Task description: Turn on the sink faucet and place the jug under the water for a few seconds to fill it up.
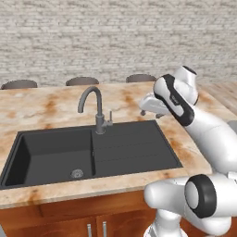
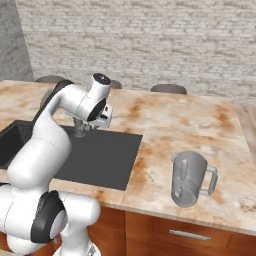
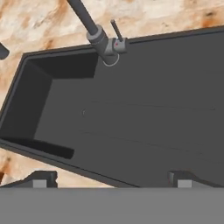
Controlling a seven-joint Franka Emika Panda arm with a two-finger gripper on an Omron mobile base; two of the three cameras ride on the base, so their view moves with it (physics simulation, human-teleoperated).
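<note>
The dark gooseneck sink faucet [image 1: 94, 107] stands at the back edge of the black sink [image 1: 51, 155], its small lever [image 1: 110, 118] on its right side. No water shows at the spout. My gripper [image 1: 145, 110] hovers above the sink's right drainboard, to the right of the faucet and apart from it. In the hand view the gripper [image 3: 112, 179] is open with nothing between its fingertips [image 3: 41, 179], and the faucet base [image 3: 105, 43] with the lever [image 3: 115, 30] lies ahead at the top. The translucent grey jug [image 2: 190, 178] stands upright on the counter far right of the sink [image 2: 100, 155].
The marble counter [image 1: 41, 109] surrounds the sink, with its front edge close to my base. Three dark chair backs [image 1: 82, 81] line the far side before a brick wall. Cabinet fronts with handles [image 2: 187, 235] sit under the counter.
</note>
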